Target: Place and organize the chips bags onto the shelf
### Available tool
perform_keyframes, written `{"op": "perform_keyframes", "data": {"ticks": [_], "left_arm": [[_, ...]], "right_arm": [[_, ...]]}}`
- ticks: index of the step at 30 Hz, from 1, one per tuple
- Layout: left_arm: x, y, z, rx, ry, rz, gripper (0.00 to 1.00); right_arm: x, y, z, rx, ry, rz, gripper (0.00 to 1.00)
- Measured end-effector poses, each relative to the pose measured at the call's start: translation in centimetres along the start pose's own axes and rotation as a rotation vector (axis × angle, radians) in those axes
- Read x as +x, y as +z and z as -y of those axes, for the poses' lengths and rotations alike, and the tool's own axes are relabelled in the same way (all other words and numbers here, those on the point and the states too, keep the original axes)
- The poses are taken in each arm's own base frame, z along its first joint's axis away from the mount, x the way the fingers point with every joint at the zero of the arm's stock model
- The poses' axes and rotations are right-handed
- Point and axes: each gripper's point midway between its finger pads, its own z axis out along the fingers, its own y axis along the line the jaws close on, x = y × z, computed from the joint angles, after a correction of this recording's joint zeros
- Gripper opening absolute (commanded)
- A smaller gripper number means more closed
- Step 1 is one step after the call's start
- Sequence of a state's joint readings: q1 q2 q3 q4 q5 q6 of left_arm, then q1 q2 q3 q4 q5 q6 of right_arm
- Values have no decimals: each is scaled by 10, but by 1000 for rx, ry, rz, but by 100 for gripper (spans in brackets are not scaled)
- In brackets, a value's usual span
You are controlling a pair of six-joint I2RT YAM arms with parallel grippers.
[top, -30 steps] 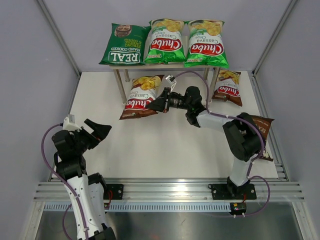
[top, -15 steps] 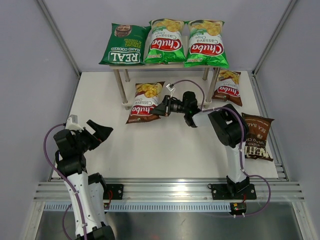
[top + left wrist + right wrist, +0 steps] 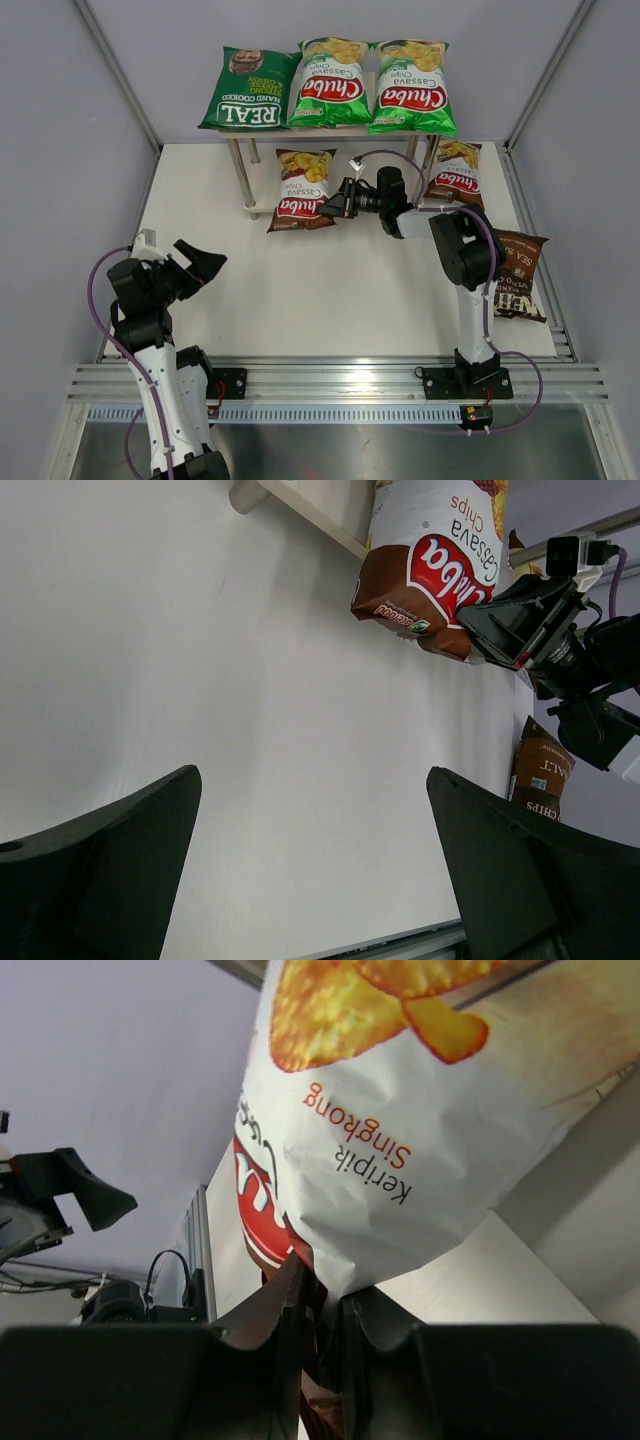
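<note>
The shelf (image 3: 262, 207) stands at the back; its top board holds a dark green REAL bag (image 3: 245, 90) and two bright green Chuba bags (image 3: 330, 83) (image 3: 412, 88). My right gripper (image 3: 334, 205) is shut on the edge of a brown-red Chuba bag (image 3: 301, 190), which lies partly on the lower board. That bag fills the right wrist view (image 3: 400, 1130) and shows in the left wrist view (image 3: 430, 565). A second brown-red Chuba bag (image 3: 458, 176) lies by the right legs. A dark brown bag (image 3: 518, 275) lies at the right. My left gripper (image 3: 203, 264) is open and empty.
Grey walls enclose the white table (image 3: 300, 300). A metal rail (image 3: 330, 380) runs along the near edge. The shelf's silver legs (image 3: 243, 175) stand around the lower board.
My right gripper has carried the brown-red Chuba bag back and to the right, turning it straighter and pushing it further under the shelf top. The left arm has barely moved.
</note>
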State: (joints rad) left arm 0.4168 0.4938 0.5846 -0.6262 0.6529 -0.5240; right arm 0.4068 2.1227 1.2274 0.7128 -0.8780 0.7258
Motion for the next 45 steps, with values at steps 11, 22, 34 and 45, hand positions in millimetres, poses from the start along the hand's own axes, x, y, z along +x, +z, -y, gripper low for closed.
{"op": "perform_keyframes", "data": {"ticks": [11, 22, 34, 45], "left_arm": [[1, 0, 1, 5, -2, -8, 99], [3, -1, 4, 18, 8, -8, 99], [5, -1, 5, 26, 8, -16, 99], [7, 0, 7, 39, 14, -27, 99]], "right_arm": [[-9, 15, 24, 79, 90, -48, 33], [-31, 34, 36, 114, 109, -77, 32], [-35, 66, 36, 100, 83, -115, 34], [-36, 87, 34, 99, 57, -165, 40]]}}
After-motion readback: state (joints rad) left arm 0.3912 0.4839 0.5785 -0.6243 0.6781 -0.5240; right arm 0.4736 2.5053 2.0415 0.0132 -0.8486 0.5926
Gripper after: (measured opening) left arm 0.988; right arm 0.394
